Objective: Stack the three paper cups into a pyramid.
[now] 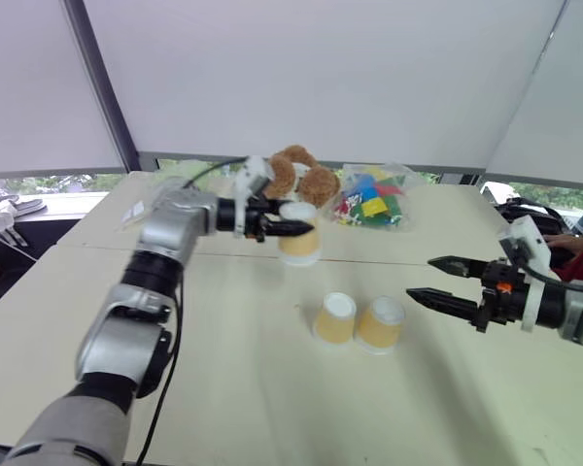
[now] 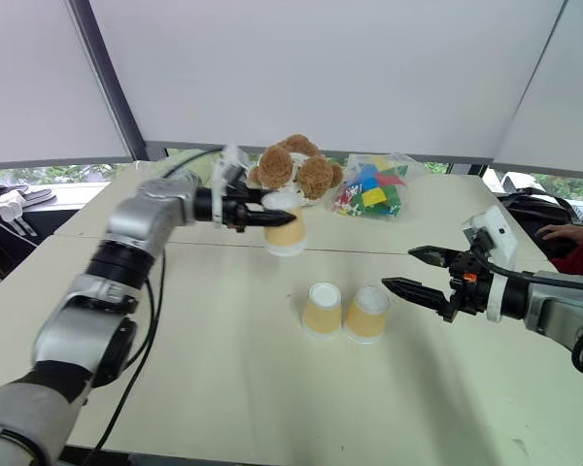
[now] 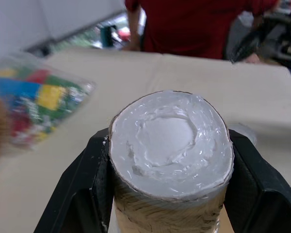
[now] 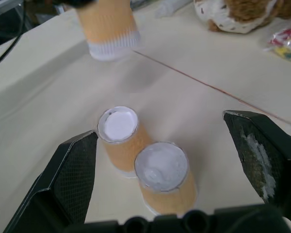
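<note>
Worktop (image 1: 272, 408): pale, with a seam line running across it; its near and side edges are cut off in the head views.

Person (image 3: 194, 24): red top, standing at the far side in the left wrist view, cut off above the chest. In the head views, a red sleeve and a hand (image 2: 564, 231) show at the right edge.

Bear (image 1: 299, 175): brown, at the far side of the worktop, partly hidden by the left pincer and the raised cup. Its lower part is hard to make out.

Bag (image 1: 374, 202): clear, holding coloured blocks, just right of the bear. Some of the blocks can be told apart.

Left pincer (image 1: 293, 229): pinching the raised cup (image 1: 300, 245) high on its sides, near its white base. The cup hangs upside down, clear of the worktop, in front of the bear. In the left wrist view both fingers (image 3: 82, 189) press on the cup's sides and their tips are hidden behind it.

Right pincer (image 1: 428, 280): spread wide, holding nothing, hovering right of the cup pair. Its arm is cut off at the right edge.

Cup pair: left cup (image 1: 335, 317) and right cup (image 1: 381, 323) stand upside down side by side mid-worktop, touching or nearly so; cannot tell which. Their rims are partly hidden from the right wrist view.
</note>
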Action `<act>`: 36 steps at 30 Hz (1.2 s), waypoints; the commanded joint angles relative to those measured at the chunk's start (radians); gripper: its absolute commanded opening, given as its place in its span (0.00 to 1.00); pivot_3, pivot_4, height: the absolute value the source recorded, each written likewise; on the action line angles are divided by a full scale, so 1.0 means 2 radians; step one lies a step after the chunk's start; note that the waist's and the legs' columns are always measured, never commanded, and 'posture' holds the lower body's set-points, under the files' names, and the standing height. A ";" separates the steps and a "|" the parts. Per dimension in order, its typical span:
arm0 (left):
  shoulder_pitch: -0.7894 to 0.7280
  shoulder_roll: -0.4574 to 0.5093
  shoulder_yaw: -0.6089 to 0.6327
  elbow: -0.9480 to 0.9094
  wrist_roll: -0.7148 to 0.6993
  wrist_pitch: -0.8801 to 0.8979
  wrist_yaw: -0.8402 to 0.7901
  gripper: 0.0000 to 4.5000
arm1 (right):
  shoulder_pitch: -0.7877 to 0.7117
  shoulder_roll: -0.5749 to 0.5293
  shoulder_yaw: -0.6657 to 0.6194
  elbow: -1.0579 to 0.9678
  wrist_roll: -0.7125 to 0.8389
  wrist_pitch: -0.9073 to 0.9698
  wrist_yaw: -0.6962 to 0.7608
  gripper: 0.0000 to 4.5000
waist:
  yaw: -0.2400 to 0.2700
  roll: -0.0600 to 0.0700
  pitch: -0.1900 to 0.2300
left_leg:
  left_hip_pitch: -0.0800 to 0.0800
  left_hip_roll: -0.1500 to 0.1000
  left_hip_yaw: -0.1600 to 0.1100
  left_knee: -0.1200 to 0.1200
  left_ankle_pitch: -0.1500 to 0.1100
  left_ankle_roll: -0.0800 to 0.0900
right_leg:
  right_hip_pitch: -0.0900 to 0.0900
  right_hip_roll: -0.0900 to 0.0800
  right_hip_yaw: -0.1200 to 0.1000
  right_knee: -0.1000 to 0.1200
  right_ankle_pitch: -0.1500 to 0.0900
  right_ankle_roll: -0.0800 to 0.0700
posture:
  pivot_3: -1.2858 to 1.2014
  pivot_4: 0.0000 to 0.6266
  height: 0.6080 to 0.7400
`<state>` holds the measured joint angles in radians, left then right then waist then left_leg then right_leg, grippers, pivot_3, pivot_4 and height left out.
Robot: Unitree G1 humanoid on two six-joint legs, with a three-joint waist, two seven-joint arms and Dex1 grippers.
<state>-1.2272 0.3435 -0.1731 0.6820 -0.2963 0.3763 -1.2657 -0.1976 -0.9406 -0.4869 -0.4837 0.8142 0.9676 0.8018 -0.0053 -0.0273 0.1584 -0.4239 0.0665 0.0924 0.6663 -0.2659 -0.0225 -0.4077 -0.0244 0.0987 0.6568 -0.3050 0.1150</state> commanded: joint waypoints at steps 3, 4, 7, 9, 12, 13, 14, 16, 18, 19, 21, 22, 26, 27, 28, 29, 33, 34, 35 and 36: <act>-0.035 -0.057 -0.008 0.036 0.011 -0.042 -0.041 0.51 | 0.063 0.010 -0.047 -0.053 0.026 0.017 -0.026 1.00 | -0.003 0.000 0.000 | -0.002 0.000 -0.002 0.000 0.000 0.000 | -0.001 0.000 0.000 0.000 0.000 0.000 | 0.52 0.24 1.00; -0.039 -0.067 -0.007 0.047 0.013 -0.050 -0.042 0.51 | 0.066 0.013 -0.052 -0.055 0.033 0.018 -0.031 1.00 | -0.004 0.000 0.000 | -0.002 0.000 -0.002 0.000 0.000 0.000 | -0.001 0.000 0.000 0.000 0.000 0.000 | 0.52 0.24 1.00; -0.059 -0.096 -0.001 0.077 0.016 -0.062 -0.044 0.51 | 0.088 0.024 -0.058 -0.069 0.040 0.020 -0.048 1.00 | -0.003 0.000 0.000 | -0.001 -0.001 -0.003 0.000 0.000 0.000 | 0.000 0.001 0.000 0.000 0.000 0.000 | 0.52 0.24 1.00; -0.068 -0.111 0.000 0.088 0.016 -0.066 -0.051 0.51 | 0.105 0.031 -0.063 -0.082 0.046 0.021 -0.058 1.00 | -0.003 0.000 0.000 | -0.001 -0.001 -0.004 0.000 0.000 0.000 | 0.000 0.001 0.000 0.000 0.000 0.000 | 0.52 0.24 1.00; -0.069 -0.125 -0.005 0.098 0.023 -0.077 -0.060 0.51 | 0.123 0.038 -0.070 -0.095 0.054 0.022 -0.072 1.00 | -0.003 0.000 0.000 | -0.001 -0.001 -0.005 0.000 0.000 0.000 | 0.000 0.001 0.000 0.000 0.000 0.000 | 0.52 0.24 1.00; -0.068 -0.129 -0.007 0.101 0.027 -0.082 -0.061 0.51 | 0.127 0.039 -0.071 -0.098 0.056 0.021 -0.076 1.00 | -0.003 0.000 0.000 | -0.001 -0.001 -0.005 0.000 0.000 0.000 | 0.000 0.001 0.000 0.000 0.000 0.000 | 0.52 0.24 1.00; -0.066 -0.134 -0.008 0.106 0.032 -0.089 -0.060 0.51 | 0.131 0.039 -0.071 -0.100 0.056 0.020 -0.079 1.00 | -0.003 0.000 0.000 | -0.001 -0.001 -0.006 0.000 0.000 0.000 | 0.000 0.001 0.000 0.000 0.000 0.000 | 0.52 0.24 1.00; -0.065 -0.141 -0.010 0.113 0.040 -0.101 -0.060 0.51 | 0.136 0.040 -0.071 -0.103 0.060 0.019 -0.087 1.00 | -0.003 0.000 0.000 | -0.001 -0.001 -0.006 0.000 0.000 0.000 | 0.000 0.001 0.000 0.000 0.000 0.000 | 0.52 0.24 1.00; -0.064 -0.147 -0.010 0.118 0.046 -0.107 -0.060 0.51 | 0.139 0.041 -0.072 -0.104 0.063 0.016 -0.093 1.00 | -0.003 0.000 0.000 | -0.001 -0.001 -0.006 0.000 0.000 0.000 | 0.000 0.001 0.000 0.000 0.000 0.000 | 0.52 0.24 1.00; -0.064 -0.148 -0.010 0.121 0.049 -0.111 -0.060 0.51 | 0.140 0.041 -0.073 -0.104 0.063 0.015 -0.095 1.00 | -0.003 0.000 0.000 | -0.001 -0.001 -0.006 0.000 0.000 0.000 | 0.000 0.001 0.000 0.000 0.000 0.000 | 0.52 0.24 1.00; -0.065 -0.150 -0.010 0.126 0.055 -0.118 -0.061 0.51 | 0.143 0.040 -0.072 -0.104 0.064 0.012 -0.097 1.00 | -0.003 0.000 0.000 | -0.001 -0.001 -0.006 0.000 0.000 0.000 | 0.000 0.001 0.000 0.000 0.000 0.000 | 0.52 0.24 1.00; -0.065 -0.150 -0.010 0.129 0.058 -0.123 -0.061 0.51 | 0.143 0.040 -0.072 -0.103 0.064 0.011 -0.099 1.00 | -0.003 0.000 0.000 | -0.001 -0.001 -0.006 0.000 0.000 0.000 | 0.000 0.001 0.000 0.000 0.000 0.000 | 0.52 0.24 1.00; -0.062 -0.149 -0.012 0.140 0.071 -0.137 -0.063 0.51 | 0.145 0.039 -0.070 -0.100 0.064 0.003 -0.102 1.00 | -0.003 0.000 0.000 | -0.001 -0.001 -0.006 0.000 0.000 0.000 | 0.000 0.001 0.000 0.000 0.000 0.000 | 0.52 0.24 1.00; -0.061 -0.149 -0.011 0.142 0.073 -0.139 -0.064 0.51 | 0.144 0.039 -0.069 -0.099 0.064 0.001 -0.103 1.00 | -0.003 0.000 0.000 | -0.001 -0.001 -0.006 0.000 0.000 0.000 | 0.000 0.001 0.000 0.000 0.000 0.000 | 0.52 0.24 1.00; -0.060 -0.149 -0.010 0.145 0.075 -0.141 -0.064 0.51 | 0.144 0.039 -0.068 -0.098 0.064 0.000 -0.103 1.00 | -0.003 0.000 0.000 | -0.001 -0.001 -0.006 0.000 0.000 0.000 | 0.000 0.001 0.000 0.000 0.000 0.000 | 0.52 0.24 1.00; -0.060 -0.150 -0.010 0.146 0.076 -0.142 -0.065 0.51 | 0.144 0.039 -0.067 -0.097 0.064 -0.001 -0.104 1.00 | -0.003 0.000 0.000 | -0.001 -0.002 -0.006 0.000 0.000 0.000 | 0.000 0.001 0.000 0.000 0.000 0.000 | 0.52 0.24 1.00; -0.055 -0.149 -0.011 0.150 0.084 -0.148 -0.067 0.51 | 0.143 0.038 -0.063 -0.095 0.065 -0.004 -0.105 1.00 | -0.002 0.000 0.000 | -0.001 -0.001 -0.006 0.000 0.000 0.000 | 0.000 0.001 0.000 0.000 0.000 0.000 | 0.52 0.24 1.00; -0.054 -0.149 -0.010 0.150 0.085 -0.147 -0.068 0.51 | 0.143 0.038 -0.063 -0.095 0.065 -0.005 -0.104 1.00 | -0.003 0.000 0.000 | -0.001 -0.001 -0.006 0.000 0.000 0.000 | 0.000 0.001 0.000 0.000 0.000 0.000 | 0.52 0.24 1.00; -0.053 -0.149 -0.010 0.149 0.085 -0.145 -0.068 0.51 | 0.143 0.037 -0.063 -0.094 0.064 -0.005 -0.104 1.00 | -0.003 0.000 0.000 | -0.001 -0.001 -0.006 0.000 0.000 0.000 | 0.000 0.001 0.000 0.000 0.000 0.000 | 0.52 0.24 1.00; -0.052 -0.150 -0.009 0.148 0.085 -0.144 -0.069 0.51 | 0.143 0.037 -0.062 -0.093 0.064 -0.006 -0.103 1.00 | -0.003 0.000 0.000 | -0.001 -0.001 -0.006 0.000 0.000 0.000 | 0.000 0.001 0.000 0.000 0.000 0.000 | 0.52 0.24 1.00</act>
<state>-1.3288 0.0476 -0.2026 0.9892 -0.1241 0.0980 -1.3945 0.0941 -0.8631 -0.5981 -0.6632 0.9290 0.9746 0.5953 -0.0106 -0.0265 0.1584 -0.4266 0.0635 0.0793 0.6670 -0.2656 -0.0228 -0.4068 -0.0219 0.0987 0.6567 -0.3053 0.1154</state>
